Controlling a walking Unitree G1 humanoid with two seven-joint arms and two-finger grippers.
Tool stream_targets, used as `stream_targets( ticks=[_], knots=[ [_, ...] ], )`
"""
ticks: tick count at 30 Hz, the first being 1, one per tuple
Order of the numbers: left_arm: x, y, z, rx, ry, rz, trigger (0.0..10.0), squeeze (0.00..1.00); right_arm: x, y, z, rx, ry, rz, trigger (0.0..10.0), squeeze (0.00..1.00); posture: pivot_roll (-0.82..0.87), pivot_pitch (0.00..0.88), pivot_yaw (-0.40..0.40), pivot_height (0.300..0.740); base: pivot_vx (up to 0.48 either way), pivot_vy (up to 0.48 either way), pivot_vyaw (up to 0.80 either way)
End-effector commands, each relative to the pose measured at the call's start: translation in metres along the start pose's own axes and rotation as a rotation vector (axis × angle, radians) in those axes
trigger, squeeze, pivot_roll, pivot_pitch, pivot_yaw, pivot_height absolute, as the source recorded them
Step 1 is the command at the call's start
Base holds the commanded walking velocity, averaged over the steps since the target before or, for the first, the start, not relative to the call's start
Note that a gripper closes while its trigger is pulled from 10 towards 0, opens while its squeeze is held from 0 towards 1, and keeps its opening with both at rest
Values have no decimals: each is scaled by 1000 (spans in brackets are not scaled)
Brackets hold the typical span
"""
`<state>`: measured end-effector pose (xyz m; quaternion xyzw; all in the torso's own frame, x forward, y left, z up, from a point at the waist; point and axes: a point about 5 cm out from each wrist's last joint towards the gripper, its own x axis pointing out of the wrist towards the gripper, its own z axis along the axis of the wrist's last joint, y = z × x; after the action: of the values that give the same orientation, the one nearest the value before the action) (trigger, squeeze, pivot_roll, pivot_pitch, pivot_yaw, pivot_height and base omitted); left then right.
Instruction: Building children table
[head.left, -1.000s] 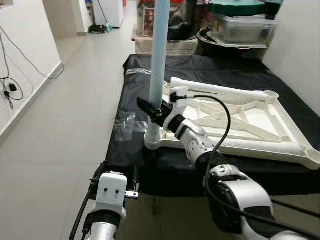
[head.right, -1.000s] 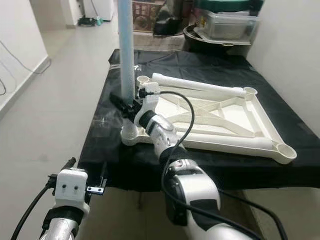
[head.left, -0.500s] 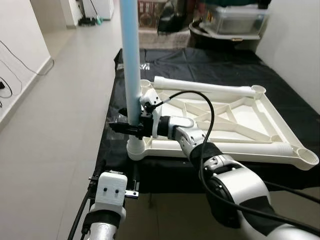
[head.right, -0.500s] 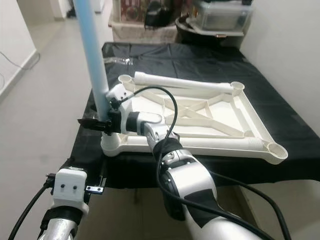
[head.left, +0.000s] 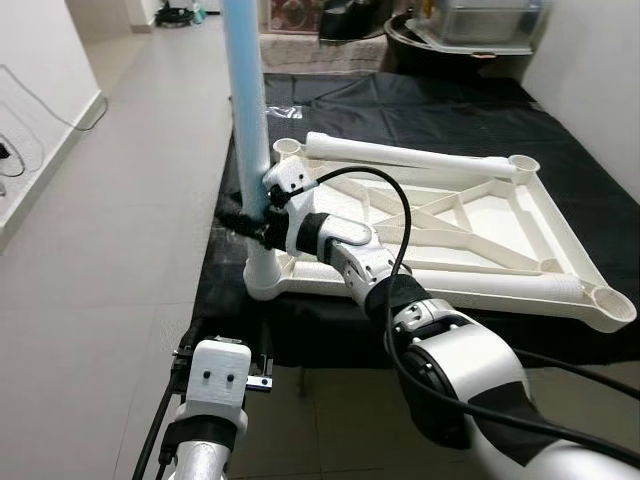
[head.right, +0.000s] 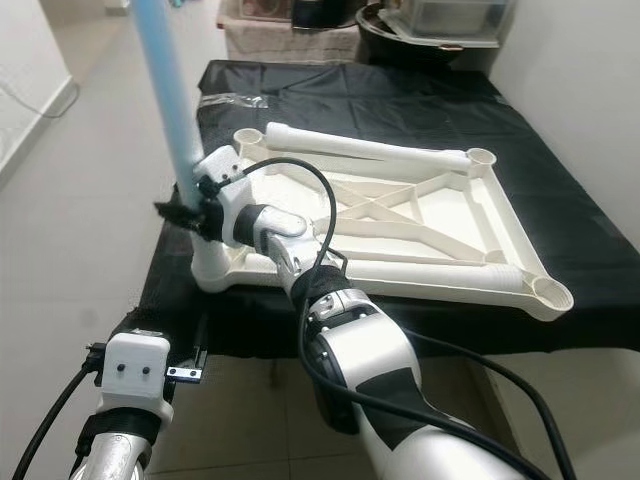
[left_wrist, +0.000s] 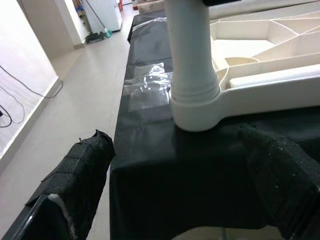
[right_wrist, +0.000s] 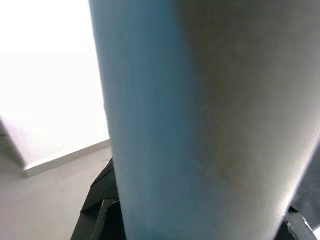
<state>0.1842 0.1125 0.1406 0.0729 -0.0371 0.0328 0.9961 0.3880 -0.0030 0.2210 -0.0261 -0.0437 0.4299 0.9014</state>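
A white tabletop (head.left: 470, 225) lay upside down on a black-covered bench (head.left: 430, 110) across the middle of the frame. A pale blue leg (head.left: 245, 110) stood upright in the tabletop's near-left corner socket (head.left: 262, 275), rising out of the top left. The right gripper (head.left: 240, 218) was clamped around the leg just above the socket. The left gripper (left_wrist: 175, 185) hung low at the lower left, fingers (left_wrist: 75, 175) spread apart, holding nothing.

Bright, even indoor light — right wrist view blurred, glaring white
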Motion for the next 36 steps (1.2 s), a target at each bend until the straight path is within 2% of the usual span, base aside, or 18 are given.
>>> stream_targets(
  ticks=[1,3,4,5,7,8,10,15,16,20,21,22,24,29,31,32,33,36],
  knots=[
    [-4,-10,8,-53,-11,-17,10000,0,-7,-14,-6,-5,45,-117,0,0,137,138,-89,740,0,0,0],
    [-2,-9,6,-49,-9,-16,10000,0,-32,-50,-19,147,20,-707,0,0,129,116,-83,740,0,0,0],
    [-2,-9,6,-49,-9,-16,10000,0,-32,-50,-19,147,20,-707,0,0,129,116,-83,740,0,0,0],
    [-1,-8,5,-46,-10,-17,10000,0,-40,-52,-31,245,30,-889,0,0,129,107,-81,740,0,0,0],
    [-1,-8,5,-46,-10,-17,10000,0,-40,-52,-31,245,30,-889,0,0,129,107,-81,740,0,0,0],
    [0,-8,4,-43,-10,-17,10000,0,-43,-48,-40,316,41,-974,0,0,132,97,-82,740,0,0,0],
    [1,-8,3,-41,-11,-17,10000,0,-40,-40,-45,353,41,-993,0,0,133,93,-80,740,0,0,0],
    [2,-8,2,-38,-11,-17,10000,0,-34,-29,-47,363,37,-997,0,0,134,88,-81,740,0,0,0],
    [2,-8,2,-38,-11,-18,10000,0,-28,-23,-44,364,10,-938,10000,0,131,81,-80,740,0,0,0],
    [2,-8,1,-38,-10,-19,10000,0,-23,-18,-41,347,-17,-861,10000,0,127,74,-79,740,0,0,0],
    [3,-8,1,-37,-9,-20,10000,0,-19,-16,-35,340,-61,-772,10000,1000,127,74,-79,740,0,0,0],
    [3,-8,1,-37,-9,-20,10000,0,-19,-16,-35,340,-61,-772,10000,1000,127,74,-79,740,0,0,0],
    [3,-8,0,-36,-6,-22,10000,0,-21,-21,-27,325,-124,-653,10000,0,125,71,-79,740,0,0,0],
    [4,-8,0,-37,-5,-22,10000,0,-24,-27,-24,356,-158,-542,10000,0,125,71,-79,740,0,0,0],
    [4,-8,0,-37,-6,-22,10000,0,-25,-25,-20,346,-171,-294,10000,0,124,75,-79,740,0,0,0],
    [4,-8,0,-37,-6,-22,10000,0,-25,-25,-20,346,-171,-294,10000,0,124,75,-79,740,0,0,0],
    [5,-8,-1,-38,-6,-23,10000,0,-27,-20,-21,348,-126,-48,10000,0,124,75,-79,740,0,0,0],
    [5,-9,-1,-38,-7,-23,10000,0,-29,-15,-24,300,-67,121,10000,0,124,75,-79,740,0,0,0]
  ],
)
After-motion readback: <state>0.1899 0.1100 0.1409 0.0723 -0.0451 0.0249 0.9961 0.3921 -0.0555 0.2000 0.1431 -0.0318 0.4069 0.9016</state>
